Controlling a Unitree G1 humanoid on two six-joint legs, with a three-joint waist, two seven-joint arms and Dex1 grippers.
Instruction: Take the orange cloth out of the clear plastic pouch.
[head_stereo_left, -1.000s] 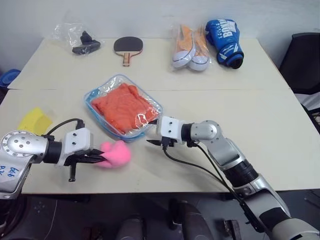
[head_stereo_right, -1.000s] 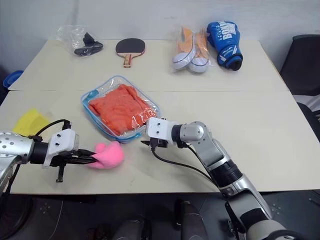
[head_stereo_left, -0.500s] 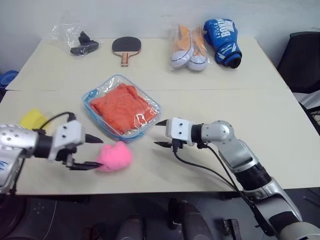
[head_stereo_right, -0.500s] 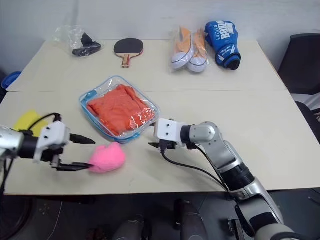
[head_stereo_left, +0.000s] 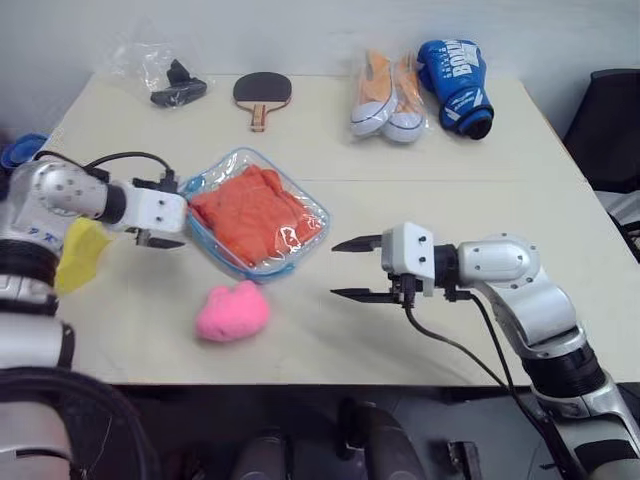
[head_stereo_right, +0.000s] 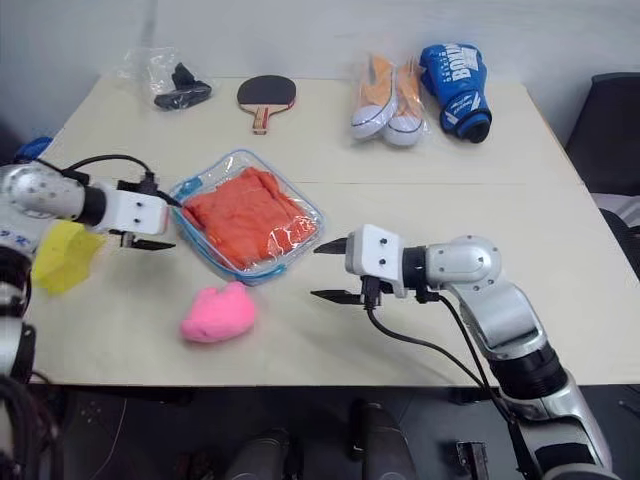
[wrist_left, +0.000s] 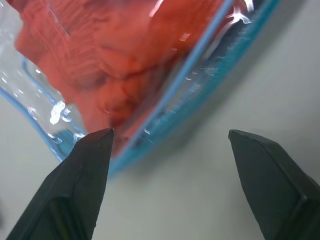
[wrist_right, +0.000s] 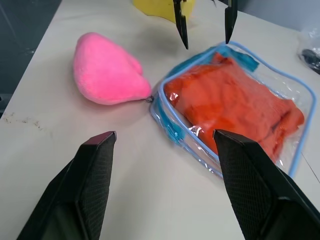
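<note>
Both grippers stand spread and empty: left gripper (head_stereo_left: 168, 214) just beside the clear plastic pouch (head_stereo_left: 300, 255), right gripper (head_stereo_left: 347, 268) further off. Inside lies the orange cloth (head_stereo_left: 250, 215). Slick plastic could slide away if pinched unsteadied.

You can read one piece of lettering here: white block letters on the blue boxing glove (head_stereo_left: 455, 84), which lies just beside the bagged sneakers (head_stereo_left: 388, 95) at the far edge of the bench (head_stereo_left: 560, 230). They look like "BOXING", though the last letters are hard to make out. You can read nothing on the other things.
</note>
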